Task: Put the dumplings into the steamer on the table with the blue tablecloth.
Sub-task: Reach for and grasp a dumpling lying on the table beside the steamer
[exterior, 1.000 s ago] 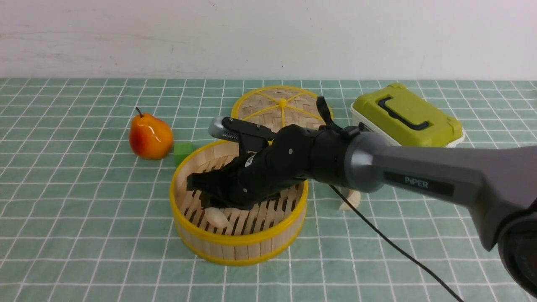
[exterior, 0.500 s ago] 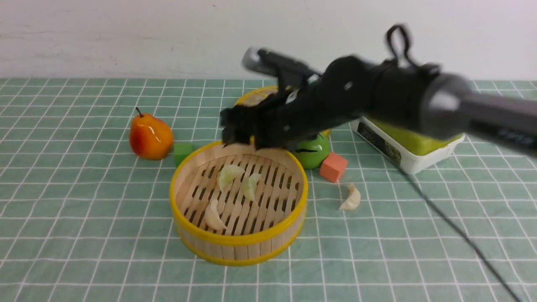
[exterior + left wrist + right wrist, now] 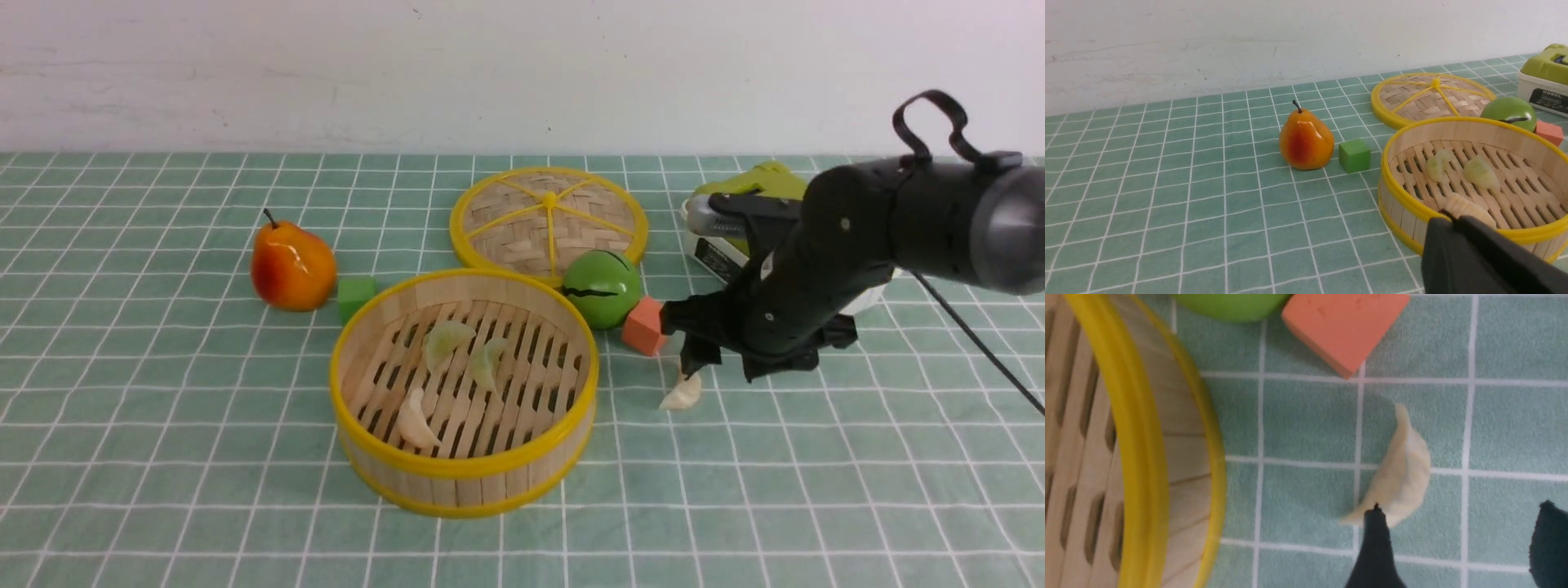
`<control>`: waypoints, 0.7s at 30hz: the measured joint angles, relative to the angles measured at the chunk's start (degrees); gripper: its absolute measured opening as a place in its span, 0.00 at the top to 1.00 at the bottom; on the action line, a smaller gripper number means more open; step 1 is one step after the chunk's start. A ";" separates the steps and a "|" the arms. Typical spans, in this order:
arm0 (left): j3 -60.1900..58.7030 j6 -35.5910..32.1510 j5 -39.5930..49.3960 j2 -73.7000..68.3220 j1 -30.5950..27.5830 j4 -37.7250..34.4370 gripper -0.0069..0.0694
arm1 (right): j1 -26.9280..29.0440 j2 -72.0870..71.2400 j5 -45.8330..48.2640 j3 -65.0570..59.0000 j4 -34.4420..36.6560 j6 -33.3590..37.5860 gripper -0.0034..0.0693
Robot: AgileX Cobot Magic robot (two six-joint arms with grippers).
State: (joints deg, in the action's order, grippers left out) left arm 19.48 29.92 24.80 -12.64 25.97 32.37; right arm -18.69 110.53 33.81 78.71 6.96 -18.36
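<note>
In the steamer (image 3: 464, 469) lay three small pleated crescent dumplings (image 3: 446, 339), two pale green and one off-white. The fourth dumpling (image 3: 682, 394), off-white, lay on the cloth (image 3: 163, 408) just right of the steamer, and the right gripper (image 3: 722, 367) hung close above it, jaws wide apart. The left gripper (image 3: 1453, 222) was closed, near the steamer.

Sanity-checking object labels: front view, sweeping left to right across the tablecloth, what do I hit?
pear → green cube → steamer → green ball → orange block → loose dumpling. Woven lid left out: it spans both steamer and ball.
</note>
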 joint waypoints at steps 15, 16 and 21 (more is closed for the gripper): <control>-1.94 0.00 -1.96 0.00 0.00 0.34 0.90 | 0.02 6.51 -5.55 0.23 3.07 1.53 0.63; -1.94 0.00 -1.96 0.00 0.00 0.34 0.90 | 0.02 6.45 -5.55 0.23 3.07 2.35 0.69; -1.94 0.00 -2.01 0.00 0.00 0.34 0.90 | 0.02 5.01 -3.93 0.17 3.12 6.36 0.70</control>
State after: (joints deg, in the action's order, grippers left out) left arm 17.54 29.92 22.79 -12.64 25.97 32.70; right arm -18.67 115.53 29.88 78.88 10.08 -12.00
